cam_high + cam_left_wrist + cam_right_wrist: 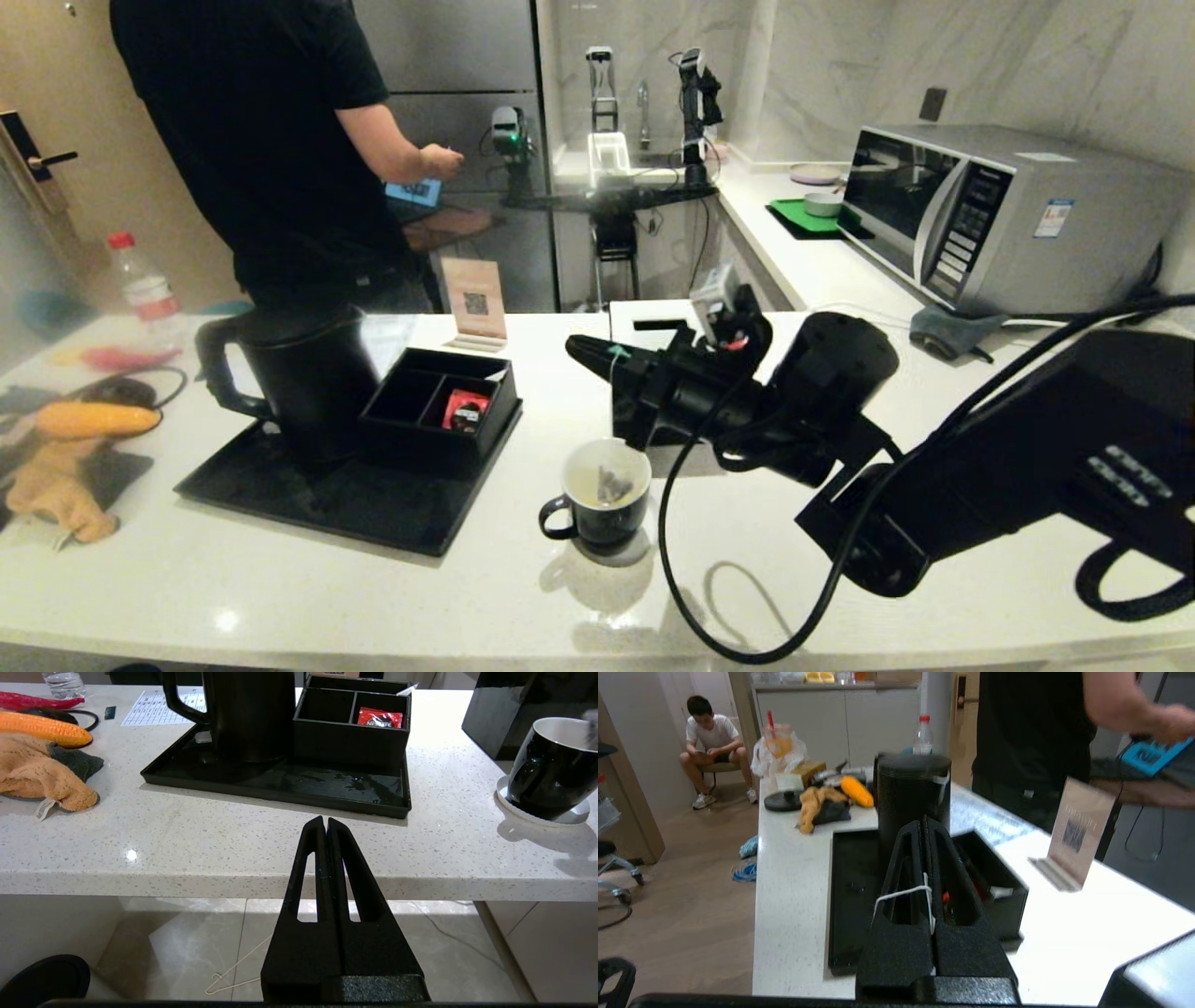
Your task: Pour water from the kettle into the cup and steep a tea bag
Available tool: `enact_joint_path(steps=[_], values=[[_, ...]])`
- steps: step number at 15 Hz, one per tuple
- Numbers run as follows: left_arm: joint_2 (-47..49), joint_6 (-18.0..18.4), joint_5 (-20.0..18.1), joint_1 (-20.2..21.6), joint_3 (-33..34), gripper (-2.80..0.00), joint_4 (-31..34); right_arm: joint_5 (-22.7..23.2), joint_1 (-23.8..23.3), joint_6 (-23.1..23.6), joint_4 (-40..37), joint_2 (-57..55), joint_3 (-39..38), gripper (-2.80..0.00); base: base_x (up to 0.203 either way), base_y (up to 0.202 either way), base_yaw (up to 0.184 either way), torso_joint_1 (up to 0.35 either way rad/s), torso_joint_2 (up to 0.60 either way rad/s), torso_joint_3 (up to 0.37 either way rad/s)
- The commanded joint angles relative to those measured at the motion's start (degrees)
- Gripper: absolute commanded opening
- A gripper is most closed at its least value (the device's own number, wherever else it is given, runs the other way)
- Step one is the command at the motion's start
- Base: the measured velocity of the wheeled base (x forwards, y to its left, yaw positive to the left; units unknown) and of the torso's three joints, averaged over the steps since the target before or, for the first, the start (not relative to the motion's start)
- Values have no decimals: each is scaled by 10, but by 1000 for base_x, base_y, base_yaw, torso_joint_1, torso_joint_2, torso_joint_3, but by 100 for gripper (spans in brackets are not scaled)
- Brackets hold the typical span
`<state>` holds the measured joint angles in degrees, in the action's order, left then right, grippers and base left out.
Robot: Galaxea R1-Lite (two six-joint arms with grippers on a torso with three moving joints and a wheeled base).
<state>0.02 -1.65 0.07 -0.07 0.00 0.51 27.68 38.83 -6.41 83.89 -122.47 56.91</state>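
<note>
Right gripper (581, 349) hovers above cup (602, 493), fingers pinched together on white string (903, 892); tea bag (611, 483) hangs below it inside cup. Kettle (313, 378) beyond fingertips on tray (280, 495). Left gripper (325, 822) closed, empty, at counter (233, 840) edge.

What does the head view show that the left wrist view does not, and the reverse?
Head view only: the right gripper above the glossy black cup, and the silver microwave. Left wrist view only: the shut left gripper below the counter edge, and the white coaster under the cup. Both: the grey mesh tea bag, the matte-black kettle, black tray, red packet.
</note>
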Motion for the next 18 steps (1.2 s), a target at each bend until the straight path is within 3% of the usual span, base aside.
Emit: enact_joint_path(steps=[1,6,18], values=[[0,0,0,0,0,-280,0,2,1,0,24,-28,-17,-280,0,0,0,0,0,0],[0,0,0,0,0,-280,0,2,1,2,61,-63,-55,-280,0,0,0,0,0,0],[0,0,0,0,0,-280,0,2,0,-7,59,-40,-29,-280,0,0,0,0,0,0]])
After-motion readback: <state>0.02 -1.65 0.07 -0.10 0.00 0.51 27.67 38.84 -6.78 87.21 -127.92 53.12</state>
